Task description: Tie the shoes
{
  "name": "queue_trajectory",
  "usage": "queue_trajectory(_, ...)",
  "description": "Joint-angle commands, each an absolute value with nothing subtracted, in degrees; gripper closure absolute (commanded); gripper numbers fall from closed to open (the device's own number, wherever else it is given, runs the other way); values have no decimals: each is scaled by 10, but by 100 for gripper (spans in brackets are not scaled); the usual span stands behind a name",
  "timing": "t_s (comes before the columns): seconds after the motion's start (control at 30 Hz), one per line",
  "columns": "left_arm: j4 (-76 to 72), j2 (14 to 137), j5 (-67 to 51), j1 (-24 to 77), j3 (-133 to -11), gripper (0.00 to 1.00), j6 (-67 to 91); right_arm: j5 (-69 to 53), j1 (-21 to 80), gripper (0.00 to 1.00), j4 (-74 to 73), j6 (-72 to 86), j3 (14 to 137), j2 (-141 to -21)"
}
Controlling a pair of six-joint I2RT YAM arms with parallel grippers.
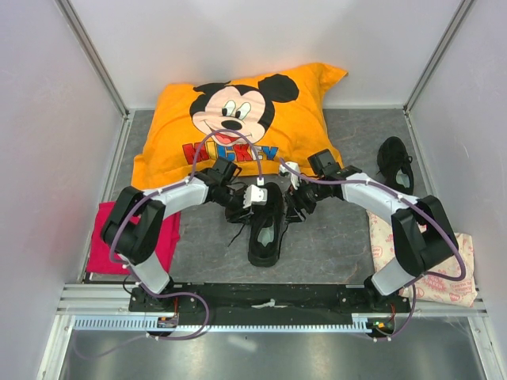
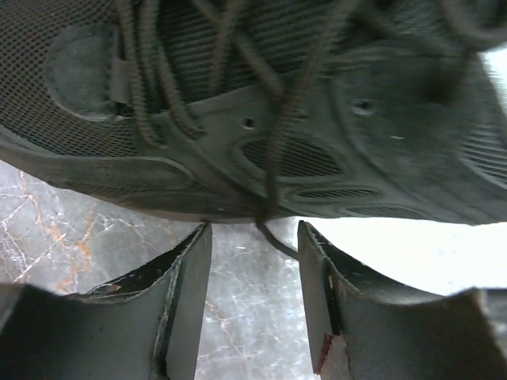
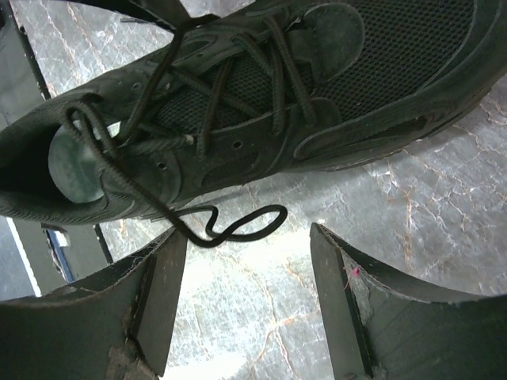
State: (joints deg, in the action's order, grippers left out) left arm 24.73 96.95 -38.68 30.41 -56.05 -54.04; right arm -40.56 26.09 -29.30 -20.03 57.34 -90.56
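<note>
Black low-top mesh sneaker (image 1: 265, 226) sits mid-way on the grey marbled surface (image 1: 333, 245), its thin black laces (image 3: 238, 226) loose and unknotted. Left end effector (image 2: 253, 261) and right end effector (image 3: 249, 269) flank it, fingers apart, gripping nothing. Second black sneaker (image 1: 396, 162) lies at far right, so both shoes are left to tie.

The left arm (image 1: 170, 196) and right arm (image 1: 379, 198) reached inward, elbows out, meeting at the middle shoe (image 1: 266, 231). The left tool (image 1: 238, 204) hung at the shoe's left flank and the right tool (image 1: 299, 202) at its right flank, both tilted toward it, fingers (image 2: 190, 301) spread wide and clamping nothing.
</note>
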Motion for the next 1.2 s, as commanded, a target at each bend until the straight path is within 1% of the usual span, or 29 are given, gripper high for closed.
queue_trajectory(0.0,238,992,-357,315,-591,47,-561,-426,261,30,-246,-189,563,-913)
queue_trajectory(0.07,243,995,-354,316,-596,50,-564,-425,261,29,-239,-176,561,-918)
queue_trajectory(0.1,245,996,-354,316,-596,58,-567,-423,262,29,-237,-171,558,-919)
queue_trajectory(0.17,249,998,-356,317,-595,64,-570,-418,262,27,-236,-159,554,-918)
queue_trajectory(0.2,249,998,-355,317,-594,70,-570,-412,261,25,-236,-156,548,-914)
queue_trajectory(0.23,253,1001,-355,317,-593,73,-571,-400,261,22,-236,-154,546,-909)
queue_trajectory(0.27,254,1001,-356,317,-593,77,-572,-396,261,21,-237,-144,541,-905)
queue_trajectory(0.3,255,1003,-355,317,-593,89,-572,-391,259,21,-238,-139,539,-902)
queue_trajectory(0.37,255,1003,-355,317,-595,97,-570,-378,258,21,-240,-118,534,-892)
queue_trajectory(0.5,249,1003,-352,317,-596,98,-556,-381,255,27,-239,-95,524,-890)
queue_trajectory(0.53,249,1004,-349,317,-596,99,-555,-384,255,32,-237,-93,523,-895)
queue_trajectory(0.63,240,1004,-344,317,-598,98,-539,-396,254,42,-228,-76,522,-908)
queue_trajectory(0.77,236,1001,-343,317,-594,98,-531,-415,254,50,-216,-49,533,-929)
queue_trajectory(0.87,231,997,-343,316,-589,98,-525,-442,255,50,-215,-26,539,-938)
queue_trajectory(0.9,227,994,-342,316,-585,98,-523,-454,254,48,-214,-23,539,-940)
queue_trajectory(1.1,213,983,-339,316,-571,98,-516,-477,254,48,-212,-8,540,-948)
queue_trajectory(1.17,210,983,-338,316,-571,98,-514,-489,253,46,-210,-5,540,-946)
